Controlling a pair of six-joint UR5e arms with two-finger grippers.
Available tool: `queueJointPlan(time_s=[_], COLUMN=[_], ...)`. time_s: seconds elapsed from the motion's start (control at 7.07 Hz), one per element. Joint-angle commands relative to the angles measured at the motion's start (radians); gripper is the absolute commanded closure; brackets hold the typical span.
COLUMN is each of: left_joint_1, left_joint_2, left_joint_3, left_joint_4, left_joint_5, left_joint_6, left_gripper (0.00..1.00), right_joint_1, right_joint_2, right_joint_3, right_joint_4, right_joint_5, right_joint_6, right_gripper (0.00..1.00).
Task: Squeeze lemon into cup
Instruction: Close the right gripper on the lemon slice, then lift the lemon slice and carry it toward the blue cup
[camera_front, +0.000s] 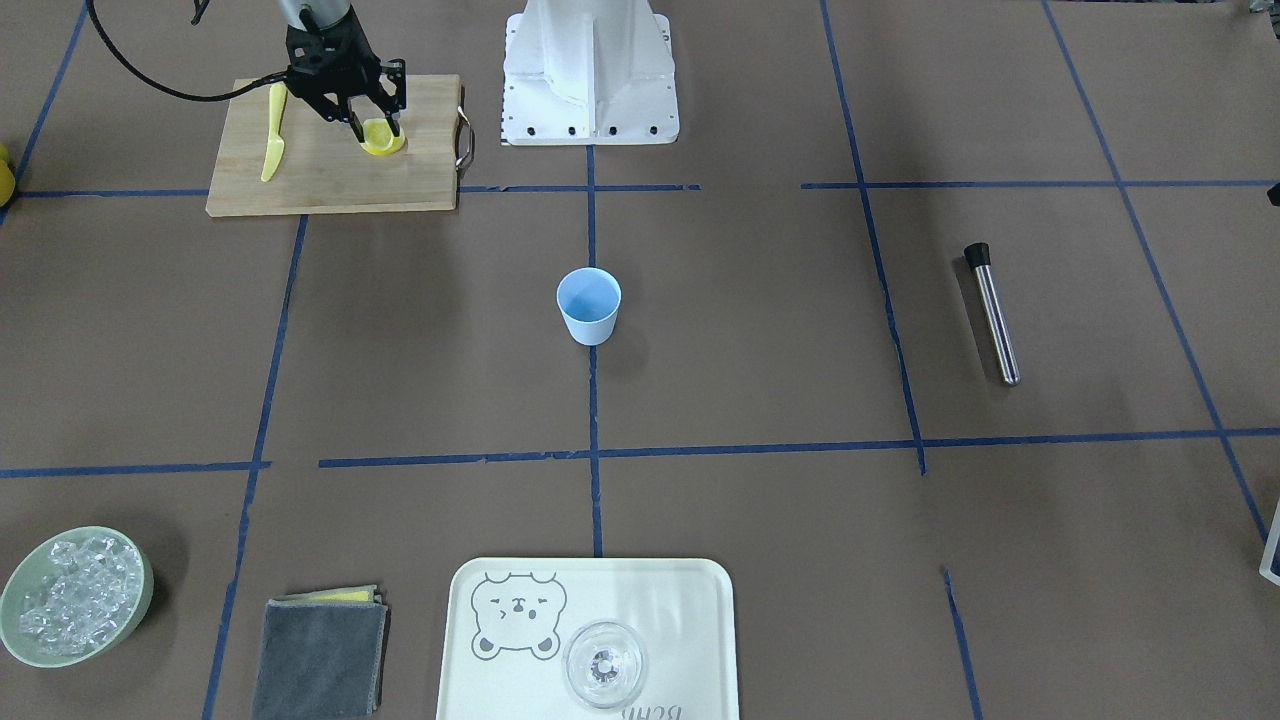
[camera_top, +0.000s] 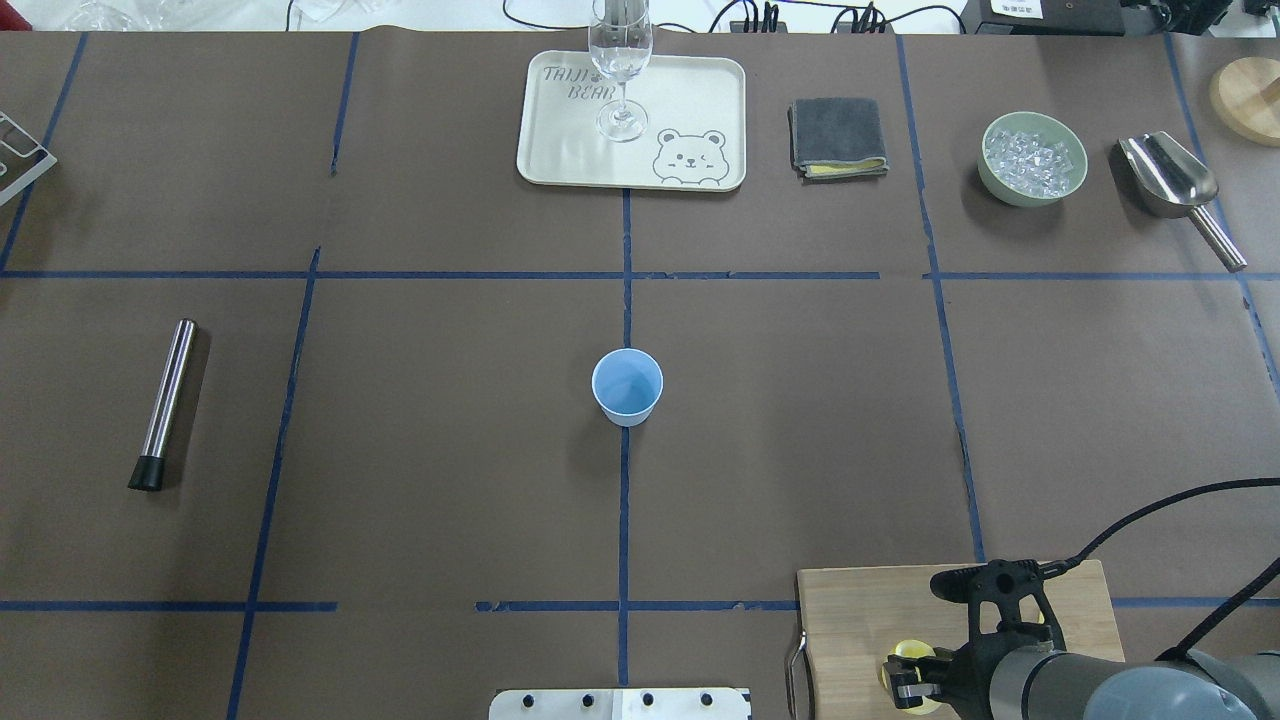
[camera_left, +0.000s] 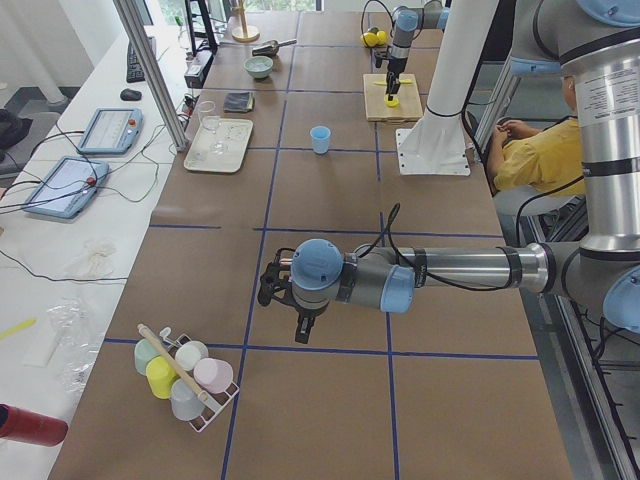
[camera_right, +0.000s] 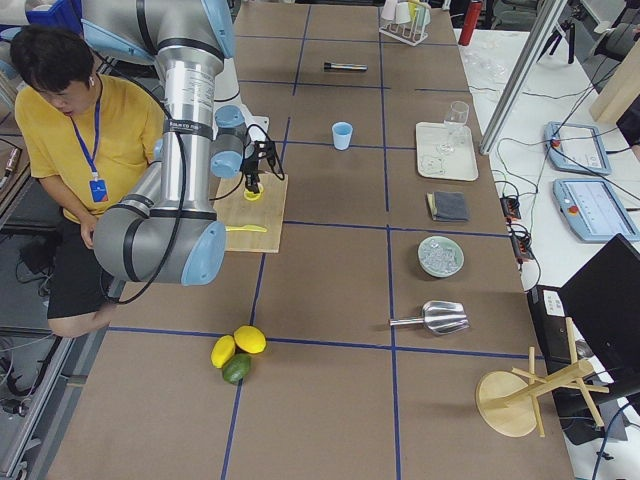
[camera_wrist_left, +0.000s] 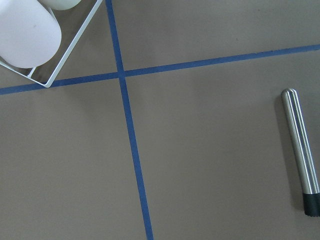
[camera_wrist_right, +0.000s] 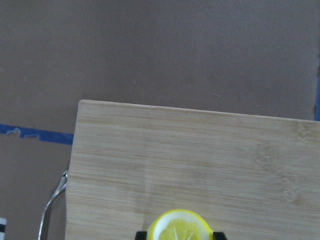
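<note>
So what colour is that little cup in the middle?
Plain light blue, inside and out; the cup shows best in the overhead view.

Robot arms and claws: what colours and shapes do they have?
The left arm and right arm are silver-grey tubes with light blue joint caps. The right claw is a black open linkage with a black cable.

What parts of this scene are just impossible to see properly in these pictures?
- Thin yellow lemon slice: the right wrist view's bottom edge cuts it; overhead, the right arm covers most of it.
- Right gripper: front view too small to show whether it pinches the slice.
- Left gripper: only in the left side view; open, but small there.
</note>
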Motion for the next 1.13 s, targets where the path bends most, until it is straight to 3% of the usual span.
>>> queueJointPlan(time_s=[0.0,0.57,0.99], left_joint_1=[-0.001,-0.004,-0.004], left_joint_2=[0.001,0.013,0.026], left_joint_3=[-0.007,-0.028,-0.033], left_joint_4=[0.0,0.0,0.0], left_joint_5=[-0.001,-0.001,-0.001], left_joint_6=[-0.001,-0.001,-0.001], left_gripper=[0.0,0.0,0.0], right_joint_1=[0.005,0.065,0.131], right_joint_2=[-0.018,-0.025,-0.027], right_joint_3=[0.038,0.093,0.095], right_joint_4=[-0.001,-0.001,-0.001], right_joint_5=[-0.001,0.008,0.073], right_joint_6=[0.0,0.0,-0.005], right_gripper=[0.48,0.48,0.47])
